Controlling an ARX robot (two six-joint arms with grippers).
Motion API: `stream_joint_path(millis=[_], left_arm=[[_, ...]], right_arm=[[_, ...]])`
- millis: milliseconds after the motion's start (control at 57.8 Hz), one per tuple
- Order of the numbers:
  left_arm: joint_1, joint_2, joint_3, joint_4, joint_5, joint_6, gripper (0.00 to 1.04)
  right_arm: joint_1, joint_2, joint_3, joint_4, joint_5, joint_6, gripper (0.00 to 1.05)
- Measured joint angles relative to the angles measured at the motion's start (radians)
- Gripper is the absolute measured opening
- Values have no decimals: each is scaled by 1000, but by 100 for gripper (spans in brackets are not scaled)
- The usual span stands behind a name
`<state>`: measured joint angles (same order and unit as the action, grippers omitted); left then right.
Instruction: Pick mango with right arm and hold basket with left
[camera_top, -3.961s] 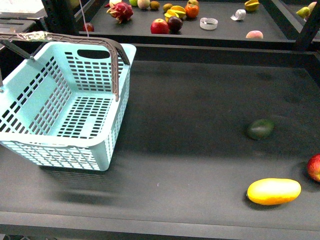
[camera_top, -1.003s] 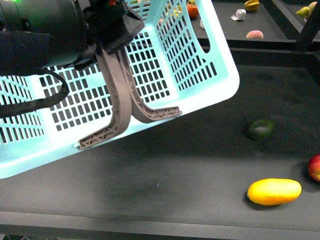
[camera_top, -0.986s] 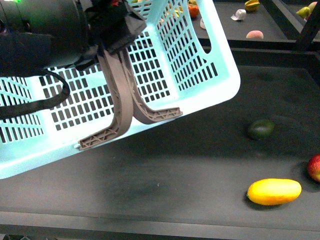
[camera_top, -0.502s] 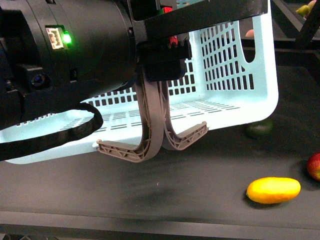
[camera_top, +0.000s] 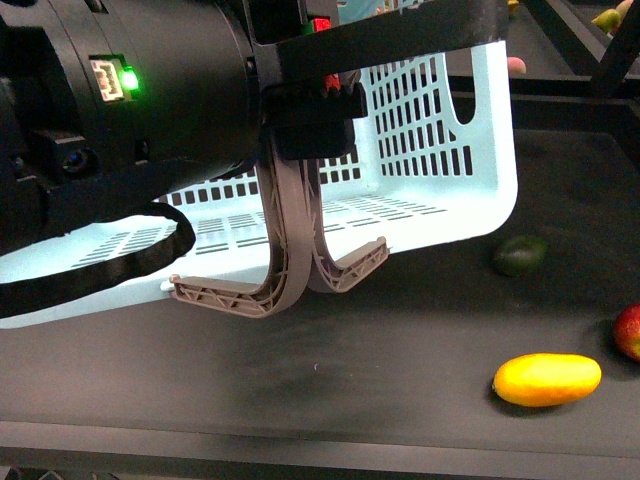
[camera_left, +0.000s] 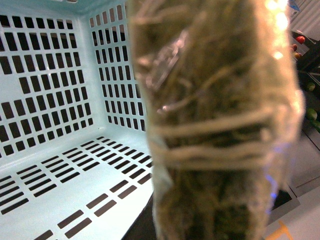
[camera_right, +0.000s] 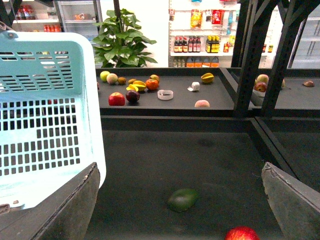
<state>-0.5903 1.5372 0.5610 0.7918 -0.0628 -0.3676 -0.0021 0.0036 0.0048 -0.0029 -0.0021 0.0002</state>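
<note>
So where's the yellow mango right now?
In the front view the mango lies on the table at the front right, beside the red apple and nearer the camera than the green fruit, clear of the basket.

place: shop | signs: stocked bottle shelves (camera_right: 192, 46), drinks fridge (camera_right: 75, 15), fruit display (camera_right: 132, 89), shopping basket (camera_right: 45, 115)
</note>
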Motion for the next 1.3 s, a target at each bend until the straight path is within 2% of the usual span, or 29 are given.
stream_joint_path(millis=[1297], left_arm=[[-1, 0, 0, 0, 3, 0, 4]], right_arm=[[0, 0, 0, 0, 0, 0, 96]])
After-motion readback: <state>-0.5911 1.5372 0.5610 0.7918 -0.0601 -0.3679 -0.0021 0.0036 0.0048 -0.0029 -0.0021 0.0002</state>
